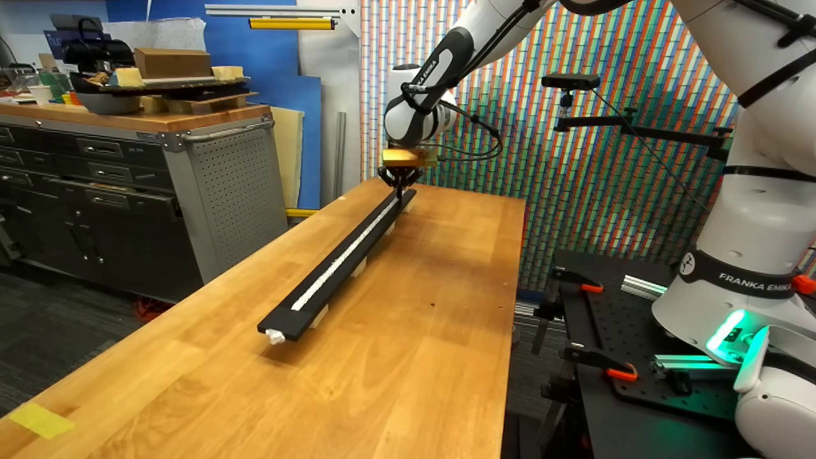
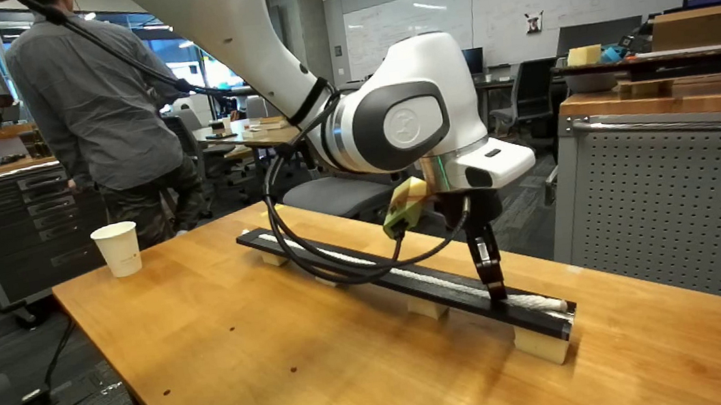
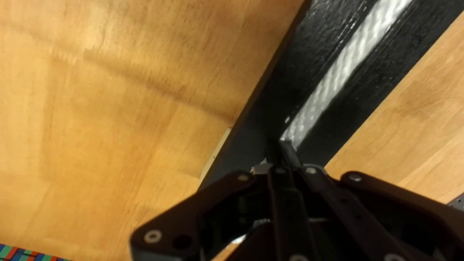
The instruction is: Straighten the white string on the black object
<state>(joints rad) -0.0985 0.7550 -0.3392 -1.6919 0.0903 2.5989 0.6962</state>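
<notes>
The black object is a long narrow bar raised off the wooden table. Along a groove in its top runs the white string, which looks nearly straight. In an exterior view, my gripper points down at the string a little before the bar's end, where a thicker stretch of string lies. Seen from the wrist, the fingertips of the gripper are together over the groove. Nothing shows between them, though they hide part of the string. Whether they press on it, I cannot tell. A white tuft pokes out at the bar's opposite end.
Pale blocks prop up the bar from below. A paper cup stands near a table corner. Black cables from the arm hang in front of the bar. A metal cart is beyond the table, and a person stands well away from it.
</notes>
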